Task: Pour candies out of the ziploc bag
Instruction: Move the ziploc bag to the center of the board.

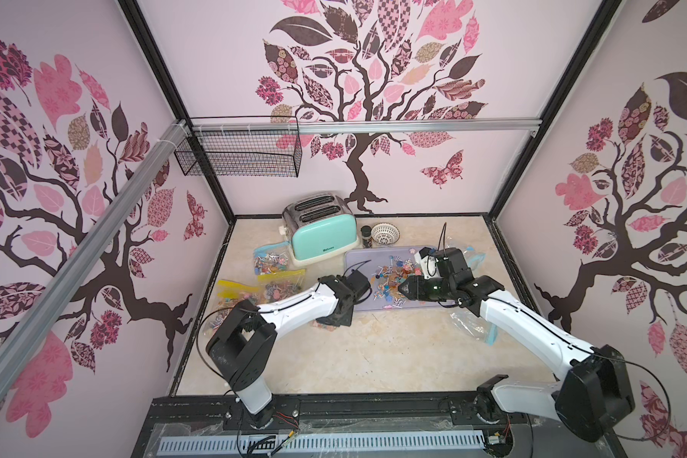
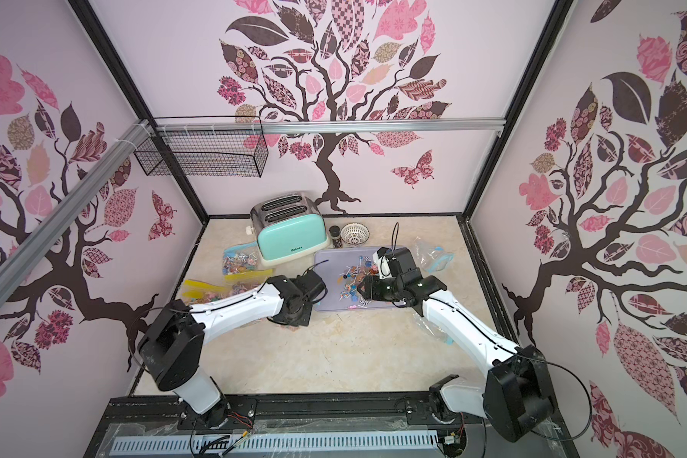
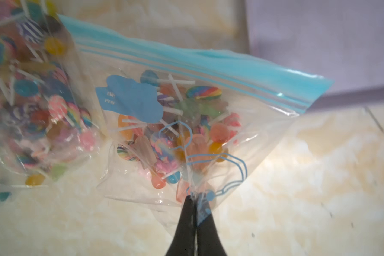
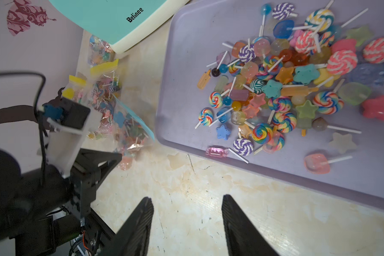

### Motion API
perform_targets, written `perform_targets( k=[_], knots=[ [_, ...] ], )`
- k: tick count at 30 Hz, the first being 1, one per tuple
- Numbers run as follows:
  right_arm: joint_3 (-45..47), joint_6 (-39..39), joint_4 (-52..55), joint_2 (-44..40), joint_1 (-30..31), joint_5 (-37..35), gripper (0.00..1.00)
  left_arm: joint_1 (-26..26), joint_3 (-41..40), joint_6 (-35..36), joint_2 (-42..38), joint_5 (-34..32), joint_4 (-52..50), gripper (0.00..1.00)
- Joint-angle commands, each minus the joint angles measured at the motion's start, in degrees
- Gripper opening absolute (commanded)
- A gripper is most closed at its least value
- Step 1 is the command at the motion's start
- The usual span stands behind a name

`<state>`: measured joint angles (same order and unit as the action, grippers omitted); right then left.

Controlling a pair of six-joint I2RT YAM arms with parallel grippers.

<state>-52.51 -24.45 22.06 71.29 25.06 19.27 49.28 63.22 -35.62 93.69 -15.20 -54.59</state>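
Plastic bag, clear with a blue zip, beside the tray's near left corner, candies packed inside. Left hand clenched on the bag's bottom corner, film bunched in the grip. Right hand released, jaws apart, nothing between them, over the bench near the tray edge. On the tray: a heap of loose candies, with swirl lollipops, stars and white sticks. Left of the tray, more filled bags with yellow zips. Farthest back: mint toaster, white bowl.
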Motion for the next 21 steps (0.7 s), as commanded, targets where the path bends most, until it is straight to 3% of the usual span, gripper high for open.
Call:
perform_targets(
  k=[1,4,7,9,10,12,14,18,20,21],
  knots=[
    [1.37,-0.68,2.01,-2.82,0.36,0.39,0.55,6.47,-4.53,-3.24,-3.02,1.04,-2.52,0.0],
    [2.18,-1.3,2.6,-4.09,0.59,0.42,0.56,11.63,-7.29,-6.52,-4.53,0.75,-4.68,0.04],
    [3.32,-1.82,2.77,-4.99,0.95,0.55,0.58,14.12,-8.97,-9.75,-5.98,-0.24,-6.93,0.48],
    [3.94,-1.92,2.81,-4.98,1.35,0.69,0.59,14.36,-9.12,-11.85,-7.78,-1.23,-8.57,0.67],
    [4.15,-1.92,2.76,-4.73,1.67,0.82,0.59,14.44,-8.85,-13.18,-9.13,-2.21,-9.72,0.75],
    [4.17,-1.55,2.89,-3.57,2.63,0.88,0.59,14.15,-7.83,-15.9,-11.79,-4.99,-12.16,0.8],
    [3.8,-1.14,2.84,-1.74,4.15,0.82,0.58,12.26,-7.51,-18.81,-14.03,-5.87,-13.94,0.68],
    [3.78,-1.26,-0.17,3.26,7.63,1.02,0.54,4.25,-13.3,-19.81,-17.96,-0.77,-9.05,0.18],
    [3.35,-1.23,-1.63,6.46,9.44,1.12,0.5,0.09,-17.48,-18.95,-18.88,2.18,-4.62,0.04],
    [2.97,-1.22,-2.33,8.24,10.4,1.12,0.46,-1.6,-19.18,-18.81,-18.81,3.05,-3.09,0.03]
  ],
)
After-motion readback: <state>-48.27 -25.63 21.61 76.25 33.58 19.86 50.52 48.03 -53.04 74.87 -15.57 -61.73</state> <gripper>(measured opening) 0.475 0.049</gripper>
